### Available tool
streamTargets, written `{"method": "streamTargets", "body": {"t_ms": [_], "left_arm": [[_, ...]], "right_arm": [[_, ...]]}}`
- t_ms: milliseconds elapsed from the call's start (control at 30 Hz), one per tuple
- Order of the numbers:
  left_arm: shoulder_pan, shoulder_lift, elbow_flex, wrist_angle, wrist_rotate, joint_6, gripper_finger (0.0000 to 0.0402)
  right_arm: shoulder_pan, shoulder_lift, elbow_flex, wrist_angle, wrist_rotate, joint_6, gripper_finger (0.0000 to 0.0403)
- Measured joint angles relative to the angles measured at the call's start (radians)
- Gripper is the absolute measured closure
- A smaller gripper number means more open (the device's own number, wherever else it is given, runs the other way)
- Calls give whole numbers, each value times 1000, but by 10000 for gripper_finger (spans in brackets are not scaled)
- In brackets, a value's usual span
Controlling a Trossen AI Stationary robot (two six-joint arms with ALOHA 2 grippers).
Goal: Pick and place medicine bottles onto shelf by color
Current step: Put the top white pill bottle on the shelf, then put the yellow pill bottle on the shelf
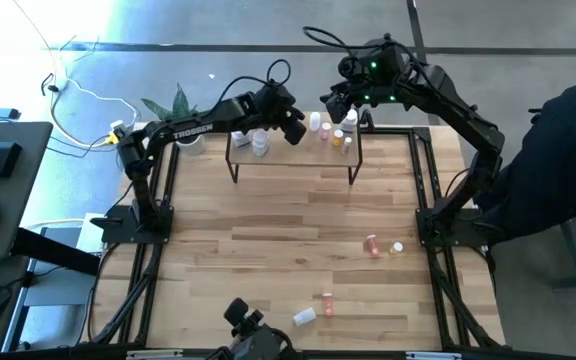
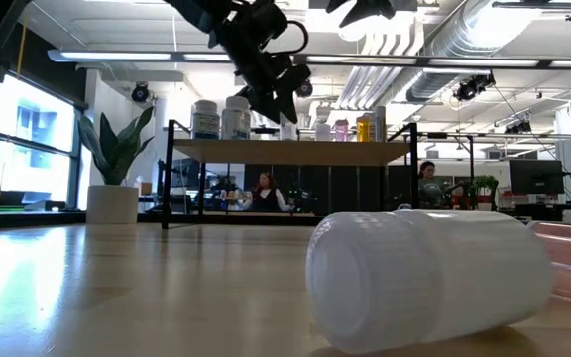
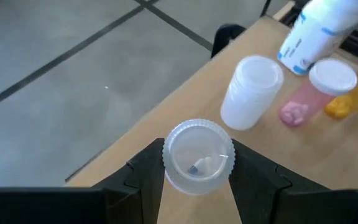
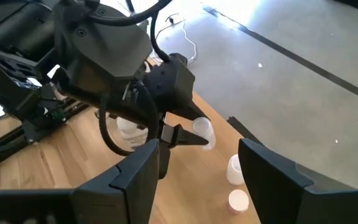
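Note:
My left gripper (image 3: 197,163) is shut on a small white bottle (image 3: 197,154) above the far edge of the light-wood shelf (image 1: 293,152). Several bottles stand on the shelf: white ones (image 1: 258,141), a white one (image 3: 251,92), a pink one (image 3: 308,99) and an orange one (image 3: 355,99). My right gripper (image 4: 197,180) hangs open over the shelf's far right part, a little above and beyond the left gripper (image 1: 295,130). More bottles lie on the tabletop: pink (image 1: 372,245), tiny white (image 1: 397,247), pink (image 1: 328,303) and white (image 1: 304,316). My left gripper pinches the white bottle's side wall (image 3: 169,163) between its two fingers, one finger (image 3: 146,177) on each side. The fingers come slanting down from the table's left. One round end of the bottle faces the wrist camera. Whether its other end touches the shelf cannot be told.
A potted plant (image 1: 180,112) stands on the table near its far left corner. The white bottle lying near the table's near edge fills the low view (image 2: 424,278). A person's dark sleeve (image 1: 568,150) shows at the right. People sit in the room behind.

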State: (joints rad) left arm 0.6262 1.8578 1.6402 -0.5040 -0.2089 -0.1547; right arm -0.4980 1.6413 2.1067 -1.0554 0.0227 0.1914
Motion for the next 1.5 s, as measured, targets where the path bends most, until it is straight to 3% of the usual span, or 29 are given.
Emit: {"method": "streamTargets", "body": {"t_ms": [967,1500], "left_arm": [[2,5,-9,-53,41,12,254],[2,-12,-8,-53,37,62,170]], "right_arm": [[0,-1,0,-29,-13,13,192],[27,-52,0,-92,-6,27,192]]}}
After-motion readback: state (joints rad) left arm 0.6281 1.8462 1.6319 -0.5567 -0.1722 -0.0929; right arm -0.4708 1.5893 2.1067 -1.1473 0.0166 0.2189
